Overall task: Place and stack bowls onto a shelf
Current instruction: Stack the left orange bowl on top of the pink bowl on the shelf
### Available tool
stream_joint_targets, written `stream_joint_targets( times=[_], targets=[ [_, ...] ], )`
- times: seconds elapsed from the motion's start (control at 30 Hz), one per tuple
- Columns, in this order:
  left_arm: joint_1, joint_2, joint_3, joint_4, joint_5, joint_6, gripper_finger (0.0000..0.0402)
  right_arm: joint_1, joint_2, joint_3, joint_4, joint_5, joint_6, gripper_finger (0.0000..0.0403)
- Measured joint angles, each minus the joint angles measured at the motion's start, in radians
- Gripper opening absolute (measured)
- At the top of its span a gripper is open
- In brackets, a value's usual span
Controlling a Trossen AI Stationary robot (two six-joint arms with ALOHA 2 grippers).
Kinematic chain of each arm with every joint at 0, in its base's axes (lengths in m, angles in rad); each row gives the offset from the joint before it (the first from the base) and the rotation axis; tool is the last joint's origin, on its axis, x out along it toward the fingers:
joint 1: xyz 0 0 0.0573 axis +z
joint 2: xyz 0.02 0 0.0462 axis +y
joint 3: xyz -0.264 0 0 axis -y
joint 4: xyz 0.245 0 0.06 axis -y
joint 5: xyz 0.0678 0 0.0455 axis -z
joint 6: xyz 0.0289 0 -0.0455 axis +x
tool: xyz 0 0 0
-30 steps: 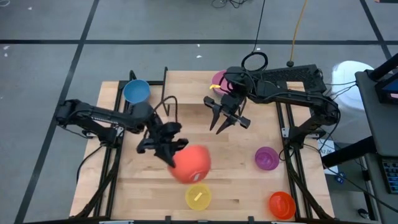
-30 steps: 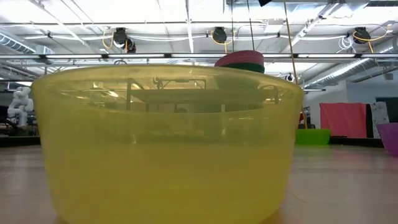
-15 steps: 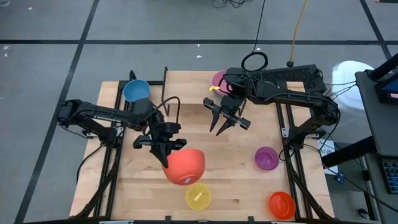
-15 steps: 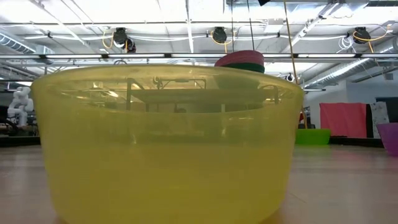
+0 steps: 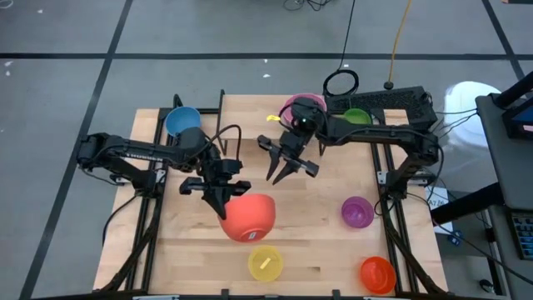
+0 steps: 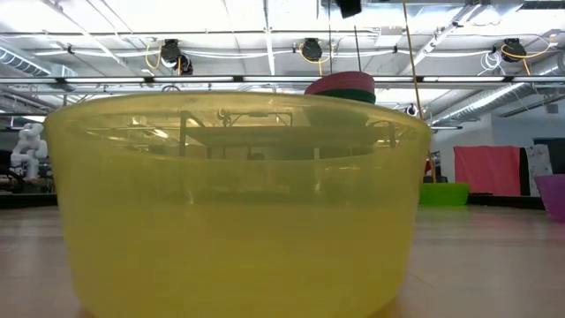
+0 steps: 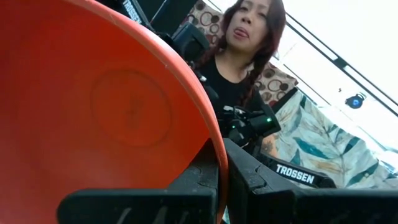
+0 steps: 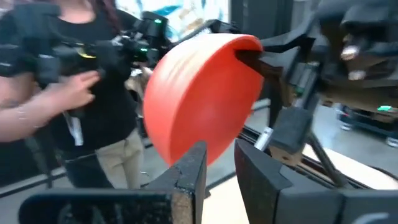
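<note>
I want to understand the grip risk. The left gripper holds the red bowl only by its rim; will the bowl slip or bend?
The red bowl looks stiff: its rim keeps its curve where the left gripper pinches it. It seems light, hanging tilted from one edge grip. The smooth, glossy wall could let it swivel or slip.

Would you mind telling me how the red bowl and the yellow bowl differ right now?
The red bowl is clamped by its rim in the left gripper, tipped on its side; the yellow bowl stands upright on the table, untouched. Red looks bigger from above than yellow. Both are round, plain plastic bowls.
</note>
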Motion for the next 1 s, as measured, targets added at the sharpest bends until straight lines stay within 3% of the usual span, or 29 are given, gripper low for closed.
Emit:
stream_joint_targets(
  times=[0.27, 0.5, 1.0],
  targets=[
    [0.001, 0.0, 0.0, 0.001, 0.001, -0.001, 0.0006, 0.0, 0.015, 0.0, 0.098, -0.022, 0.078, 0.0069],
    [0.03, 0.0, 0.0, 0.003, 0.01, 0.019, 0.0005, 0.028, 0.013, 0.0, 0.086, 0.037, 0.078, 0.0074],
    [0.069, 0.0, 0.001, 0.004, 0.052, -0.022, 0.0005, 0.039, 0.013, 0.0, 0.085, 0.025, 0.072, 0.01]
  ],
)
